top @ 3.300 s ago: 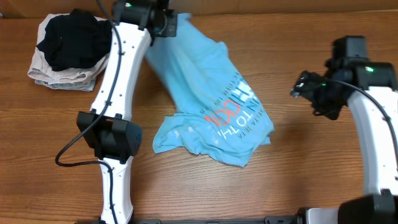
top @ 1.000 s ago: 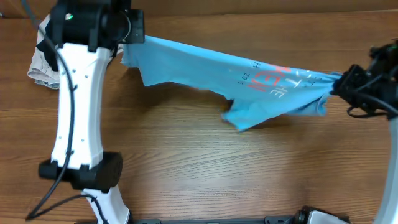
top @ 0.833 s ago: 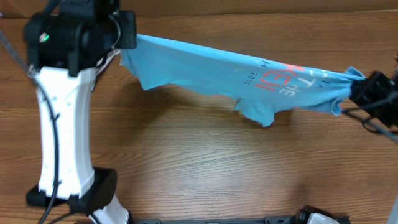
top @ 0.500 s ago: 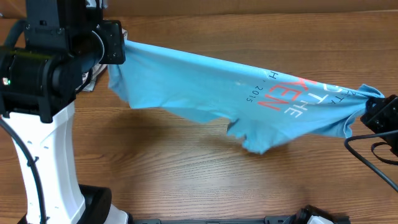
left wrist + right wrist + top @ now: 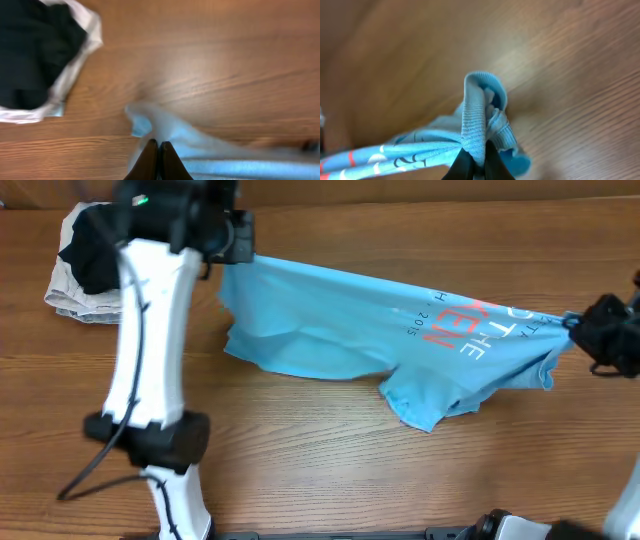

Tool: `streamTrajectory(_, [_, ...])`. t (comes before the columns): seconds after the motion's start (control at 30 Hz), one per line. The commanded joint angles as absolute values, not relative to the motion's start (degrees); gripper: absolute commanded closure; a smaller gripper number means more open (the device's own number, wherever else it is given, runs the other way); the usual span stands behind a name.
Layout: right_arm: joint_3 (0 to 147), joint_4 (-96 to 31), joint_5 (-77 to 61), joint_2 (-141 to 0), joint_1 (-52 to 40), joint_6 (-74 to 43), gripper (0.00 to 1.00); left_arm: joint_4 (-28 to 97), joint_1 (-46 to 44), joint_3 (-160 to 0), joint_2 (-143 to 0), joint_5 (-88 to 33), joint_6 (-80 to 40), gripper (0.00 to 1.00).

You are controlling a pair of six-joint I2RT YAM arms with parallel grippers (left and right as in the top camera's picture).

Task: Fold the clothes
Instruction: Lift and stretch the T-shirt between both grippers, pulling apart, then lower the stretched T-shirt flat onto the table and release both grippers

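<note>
Wooden worktop [image 5: 300,470], sky-blue T-shirt [image 5: 330,320] stretched between your tools, left tool [image 5: 243,250] pinching one edge, right tool [image 5: 578,322] pinching a bunched ribbed edge: lower both together, level and taut, so the slack between them lays flat.

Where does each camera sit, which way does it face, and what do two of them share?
Overhead: above the table, looking straight down; left arm and right arm hold the sky-blue T-shirt between them.
Left wrist: on the left arm, looking down past left fingers at T-shirt and black garment.
Right wrist: on the right arm, looking past right fingers pinching the T-shirt's ribbed edge.
Shared: overhead and left wrist both show the black garment.
</note>
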State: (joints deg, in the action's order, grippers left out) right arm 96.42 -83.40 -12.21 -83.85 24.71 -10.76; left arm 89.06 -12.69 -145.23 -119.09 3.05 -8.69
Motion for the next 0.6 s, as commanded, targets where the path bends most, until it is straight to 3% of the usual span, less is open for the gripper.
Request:
streamTrajectory(0.0, [97.47, -82.78, -9.04, -90.70, 25.67, -8.86, 0.96, 88.23, -14.09, -145.95, -125.62, 4.86, -9.23, 0.96])
streamTrajectory(0.3, [97.47, -76.38, -12.32, -107.31, 25.56, -8.95, 0.96, 80.73, -17.45, -145.95, -139.59, 4.89, -9.23, 0.96])
streamTrajectory(0.57, [97.47, -75.50, -12.97, -109.47, 25.47, -8.91, 0.96, 81.84, -17.63, -146.06, -141.43, 4.62, -9.21, 0.96])
